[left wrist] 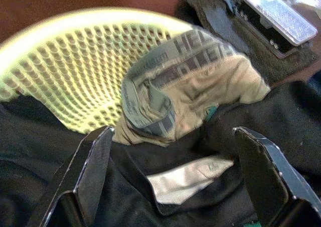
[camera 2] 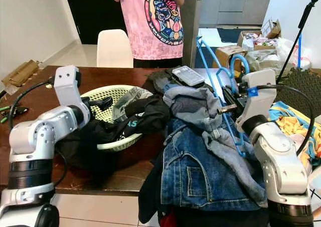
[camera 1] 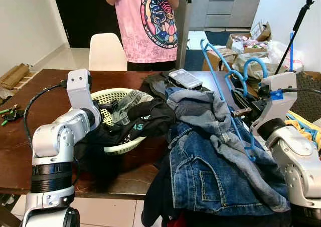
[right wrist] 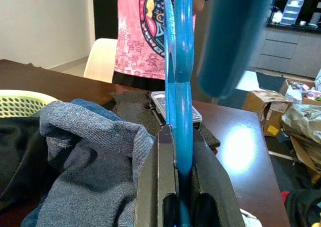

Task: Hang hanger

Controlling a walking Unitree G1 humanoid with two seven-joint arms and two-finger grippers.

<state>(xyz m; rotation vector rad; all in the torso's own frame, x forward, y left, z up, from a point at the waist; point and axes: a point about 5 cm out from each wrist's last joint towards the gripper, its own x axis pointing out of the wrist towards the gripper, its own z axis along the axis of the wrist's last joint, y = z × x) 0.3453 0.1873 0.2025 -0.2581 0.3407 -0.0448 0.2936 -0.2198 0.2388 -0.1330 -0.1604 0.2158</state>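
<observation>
The right gripper is clamped on the blue hanger, which rises just above its fingers, still unhung; the left gripper hovers spread over black clothing below it

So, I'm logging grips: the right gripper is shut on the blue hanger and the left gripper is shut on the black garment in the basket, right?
Not quite. The left gripper is open over the black garment; the left wrist view shows its fingers apart. The right gripper is shut on the blue hanger.
</observation>
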